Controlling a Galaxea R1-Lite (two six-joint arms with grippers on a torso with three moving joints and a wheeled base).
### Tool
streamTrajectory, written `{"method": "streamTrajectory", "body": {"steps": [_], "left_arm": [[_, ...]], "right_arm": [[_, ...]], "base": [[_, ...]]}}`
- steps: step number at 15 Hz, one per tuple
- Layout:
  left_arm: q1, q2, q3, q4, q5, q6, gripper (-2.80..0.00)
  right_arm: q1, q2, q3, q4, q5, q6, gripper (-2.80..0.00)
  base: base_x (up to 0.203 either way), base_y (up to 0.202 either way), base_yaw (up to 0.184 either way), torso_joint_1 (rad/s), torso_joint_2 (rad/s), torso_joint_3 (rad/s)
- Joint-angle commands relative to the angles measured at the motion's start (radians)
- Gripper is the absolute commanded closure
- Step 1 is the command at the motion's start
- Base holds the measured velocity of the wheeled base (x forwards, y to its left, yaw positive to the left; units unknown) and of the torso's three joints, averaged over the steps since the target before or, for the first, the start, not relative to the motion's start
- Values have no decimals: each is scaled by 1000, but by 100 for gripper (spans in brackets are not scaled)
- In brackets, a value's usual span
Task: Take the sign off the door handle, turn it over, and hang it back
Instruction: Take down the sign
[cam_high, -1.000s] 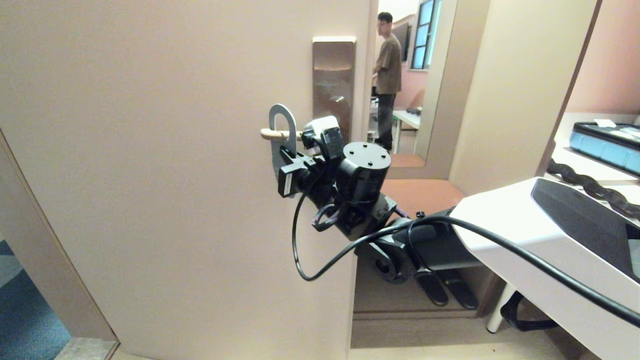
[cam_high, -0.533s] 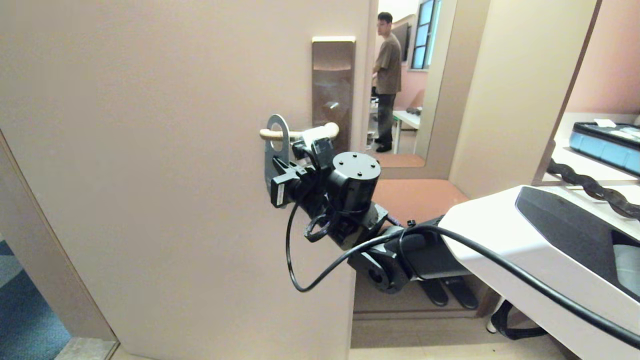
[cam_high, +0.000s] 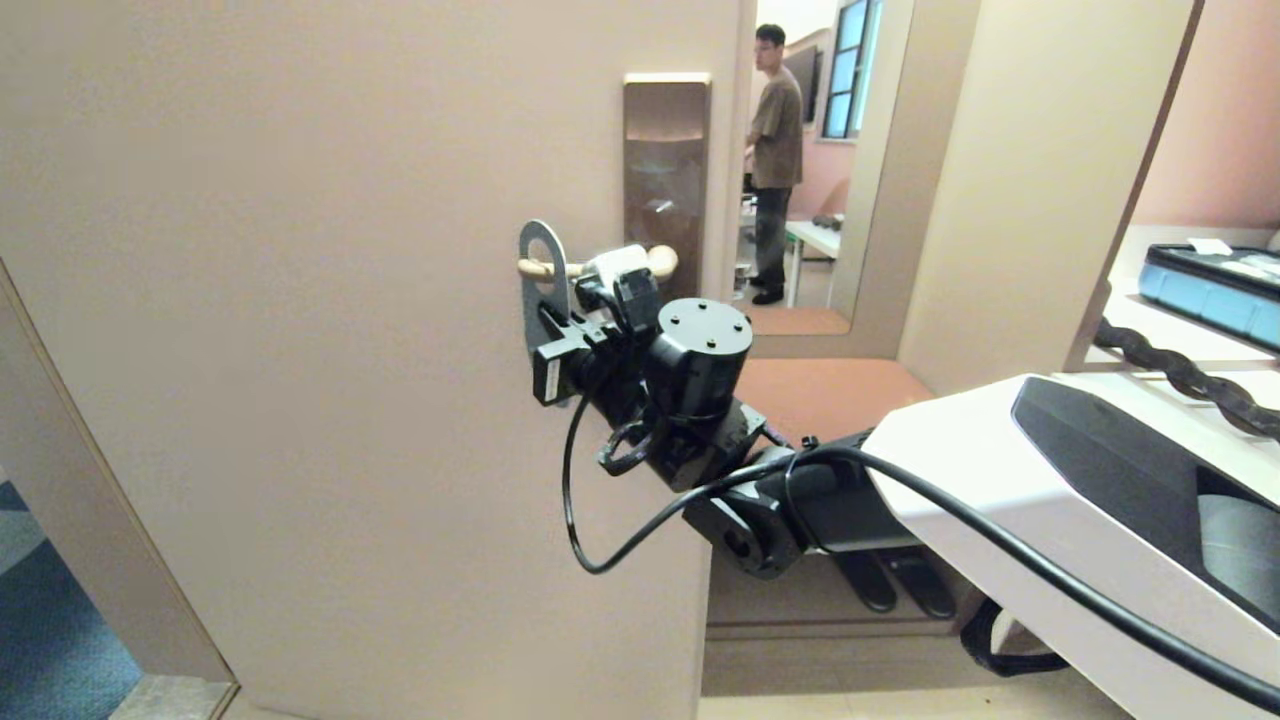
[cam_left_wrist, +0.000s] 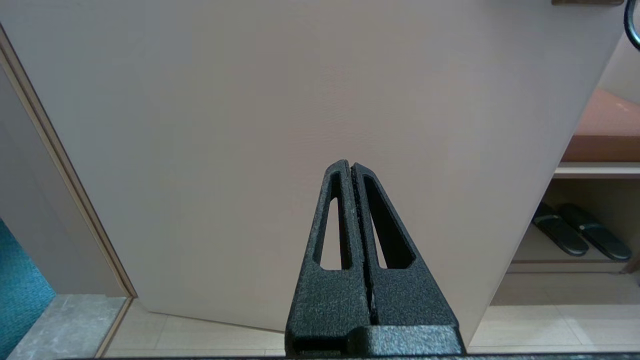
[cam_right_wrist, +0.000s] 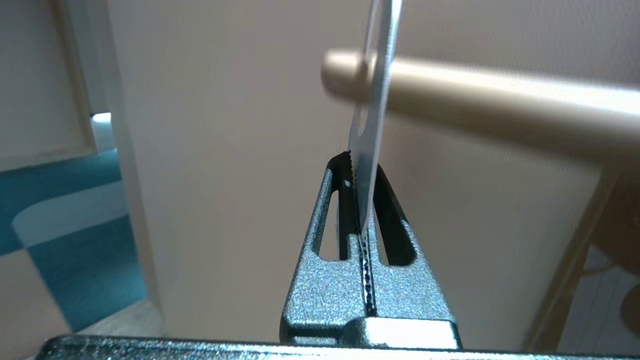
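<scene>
**Grey sign pinched edge-on at the handle's tip**

Grey-blue, the sign hangs with its long axis upright, its flat faces turned along the door handle and its thin edge towards me. The handle's free end pokes through the oval hole, so the sign sits at the very tip, well left of the bronze lock plate. Just below the handle, the right gripper has its jaws pressed onto the sign's lower part. The left gripper, jaws pressed together and holding nothing, faces the plain beige door. Right of the lock plate, a person is reflected in a mirror.
</scene>
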Motion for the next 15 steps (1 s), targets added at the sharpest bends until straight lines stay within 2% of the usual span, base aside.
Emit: {"method": "streamTrajectory", "body": {"steps": [1,15], "left_arm": [[1,1,0,0,0,-1,0],[1,1,0,0,0,-1,0]], "right_arm": [[1,22,-27,-7,-1,-17,0],[22,43,6,-24,-1,-50,0]], "base": [[0,0,0,0,0,0],[0,0,0,0,0,0]]}}
